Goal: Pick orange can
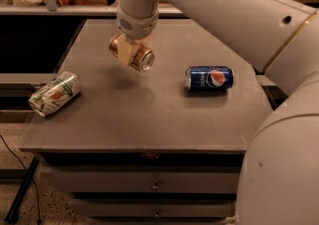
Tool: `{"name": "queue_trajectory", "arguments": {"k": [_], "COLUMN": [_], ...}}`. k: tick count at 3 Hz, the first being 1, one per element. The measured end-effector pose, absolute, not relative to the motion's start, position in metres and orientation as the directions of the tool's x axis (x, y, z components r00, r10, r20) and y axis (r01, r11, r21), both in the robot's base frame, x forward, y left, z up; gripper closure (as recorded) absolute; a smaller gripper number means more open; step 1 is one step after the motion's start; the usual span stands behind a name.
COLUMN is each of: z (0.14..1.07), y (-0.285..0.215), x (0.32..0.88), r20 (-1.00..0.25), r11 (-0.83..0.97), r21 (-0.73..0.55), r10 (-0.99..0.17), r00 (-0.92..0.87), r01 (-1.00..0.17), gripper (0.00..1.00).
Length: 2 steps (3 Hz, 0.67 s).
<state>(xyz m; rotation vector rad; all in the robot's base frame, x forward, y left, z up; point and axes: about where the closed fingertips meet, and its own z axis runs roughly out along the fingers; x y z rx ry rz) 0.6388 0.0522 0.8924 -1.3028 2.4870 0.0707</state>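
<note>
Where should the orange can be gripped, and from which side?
Mid-body, from above: the orange can is on its side, so the fingers span its round sides, ends free. The gripper holds it exactly so, above the rear left of the table.

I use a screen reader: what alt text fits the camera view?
The gripper is shut on the orange can, held sideways above the table. A white-green can lies at the table's left edge and a blue Pepsi can lies to the right.
</note>
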Motion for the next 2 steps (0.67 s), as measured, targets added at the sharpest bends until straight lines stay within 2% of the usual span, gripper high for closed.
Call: {"name": "queue_trajectory", "arguments": {"k": [2], "z": [0.926], "y": [0.030], "x": [0.656], "r20": [-0.400], "r11": [0.446], "r21": [-0.119], "r10": [-0.839], "r00": [-0.368], "r01": [-0.887], "gripper": [1.00]}}
